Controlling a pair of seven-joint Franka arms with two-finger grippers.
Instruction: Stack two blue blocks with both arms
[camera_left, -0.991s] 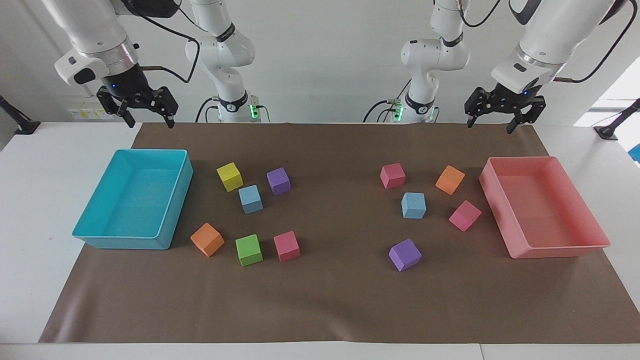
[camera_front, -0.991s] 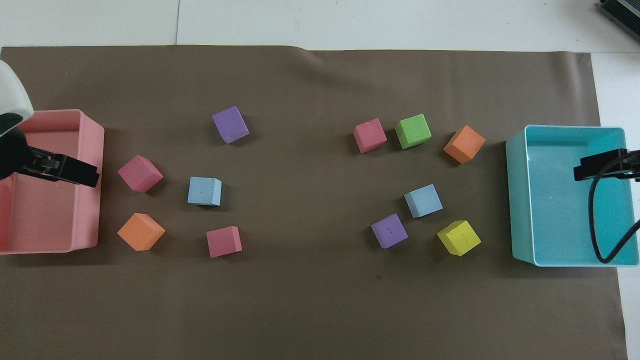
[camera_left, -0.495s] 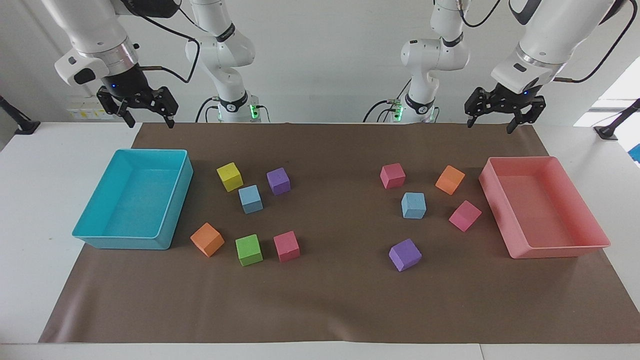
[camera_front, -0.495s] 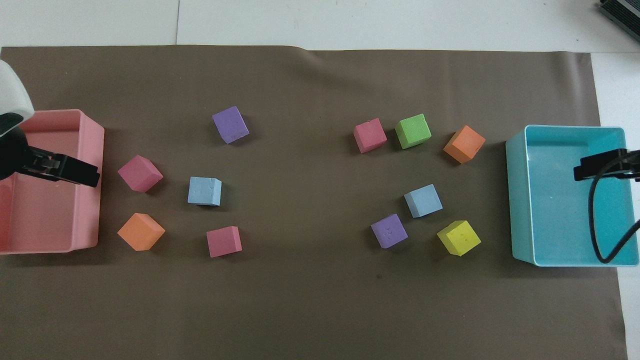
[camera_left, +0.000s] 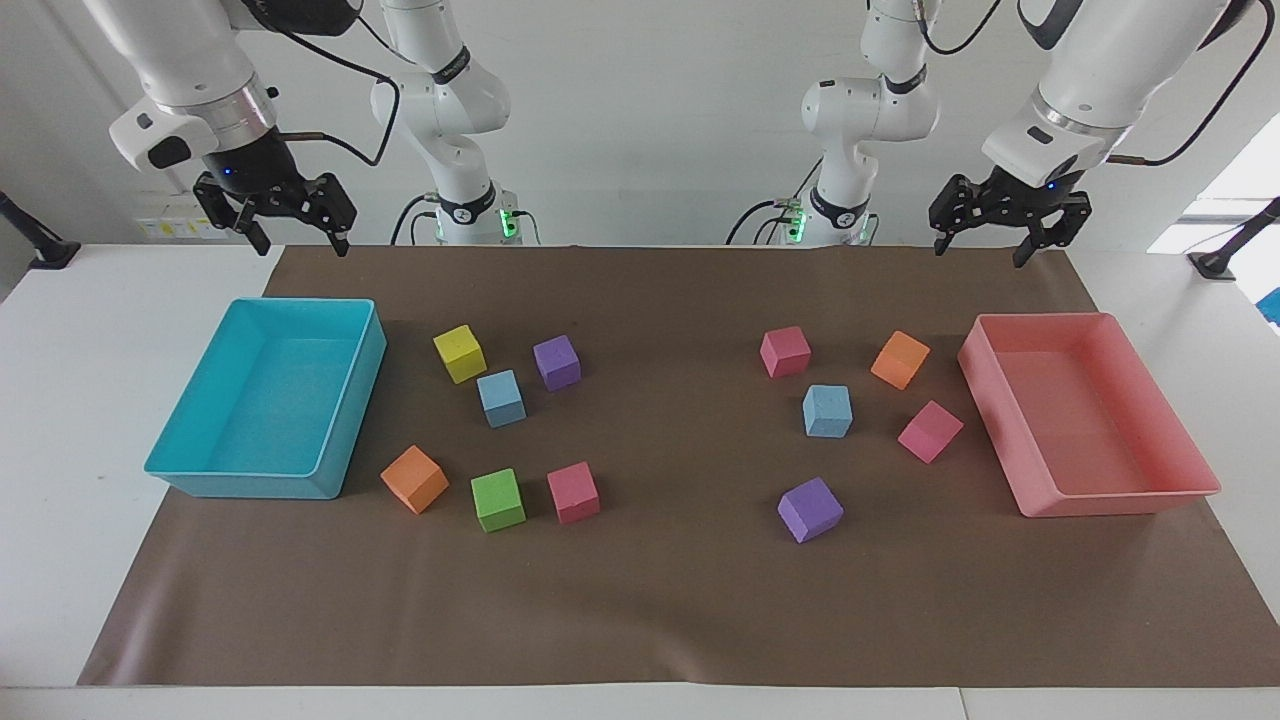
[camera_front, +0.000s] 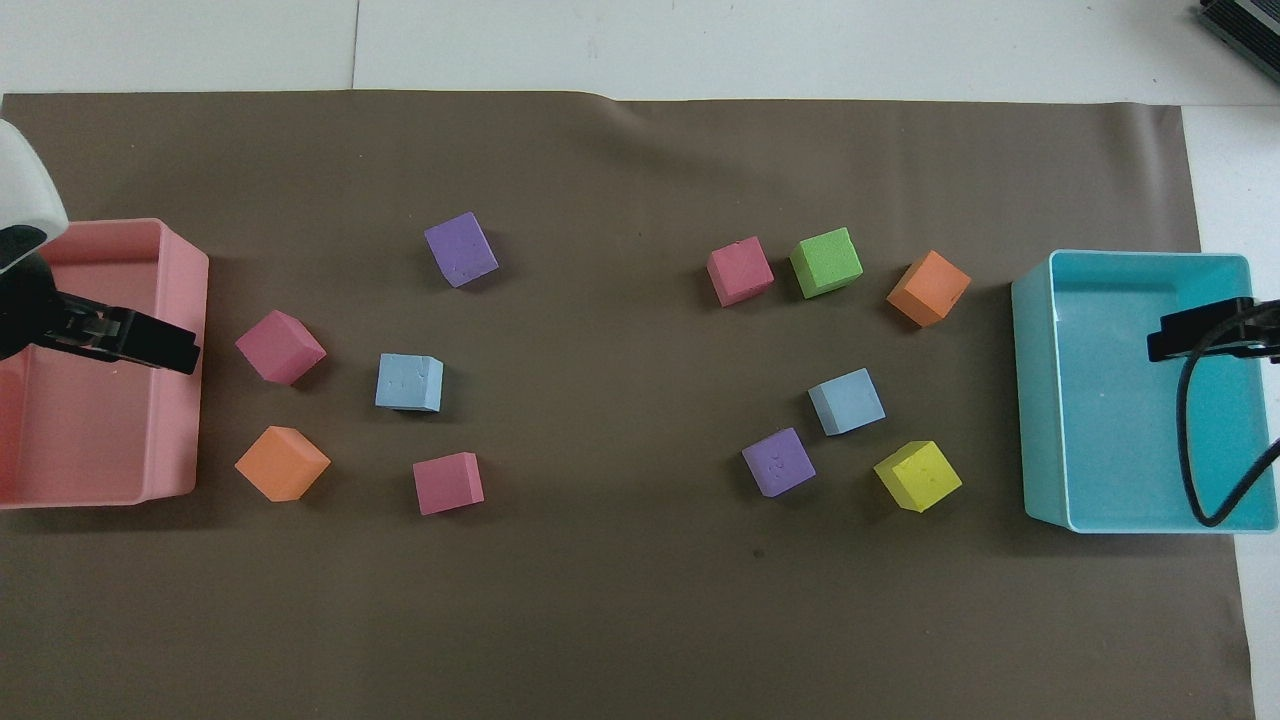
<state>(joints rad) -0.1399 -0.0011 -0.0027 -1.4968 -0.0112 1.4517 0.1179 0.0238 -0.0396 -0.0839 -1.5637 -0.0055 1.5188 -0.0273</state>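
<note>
Both grippers hang open and empty as I watch. Left gripper (camera_left: 985, 245) sits high over the pink tray (camera_left: 1180, 490); from it, the nearest blue block (camera_left: 827, 411) lies on the brown mat (camera_left: 650, 600) well below and toward the table's middle, among pink, orange and purple cubes. Right gripper (camera_left: 292, 240) is up over the turquoise tray (camera_left: 240, 485); its blue block (camera_left: 501, 398) rests between a yellow cube (camera_left: 459, 353) and a purple cube (camera_left: 556, 362), well apart from the fingers.

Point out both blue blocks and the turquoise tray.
blue block (camera_left: 501, 398) by the yellow cube, facing view, its front face.
blue block by the pink cubes (camera_left: 827, 411), facing view, top face.
turquoise tray (camera_left: 348, 425), facing view, side wall.
</note>
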